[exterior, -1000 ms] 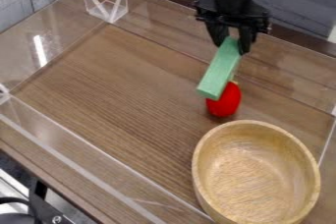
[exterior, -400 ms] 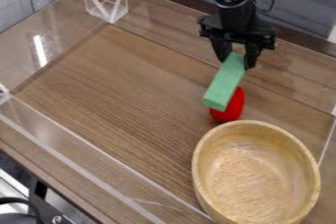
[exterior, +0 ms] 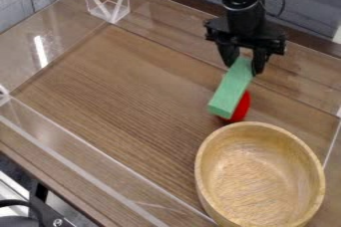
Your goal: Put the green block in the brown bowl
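The green block [exterior: 230, 90], a mint-green slab, hangs tilted in the air with its upper end clamped in my gripper [exterior: 242, 62], which is shut on it. Its lower end points down toward the near left, just above and behind the rim of the brown bowl [exterior: 213, 142]. The wooden bowl sits at the near right of the table with nothing inside it. A red strawberry-like toy [exterior: 241, 105] lies on the table behind the block, mostly hidden by it.
A clear acrylic wall [exterior: 80, 141] runs around the wooden tabletop [exterior: 120, 82]. A small clear plastic stand [exterior: 107, 7] sits at the far left corner.
My gripper has carried the green block to the right and toward the bowl. The block now covers more of the red toy. The bowl has not moved.
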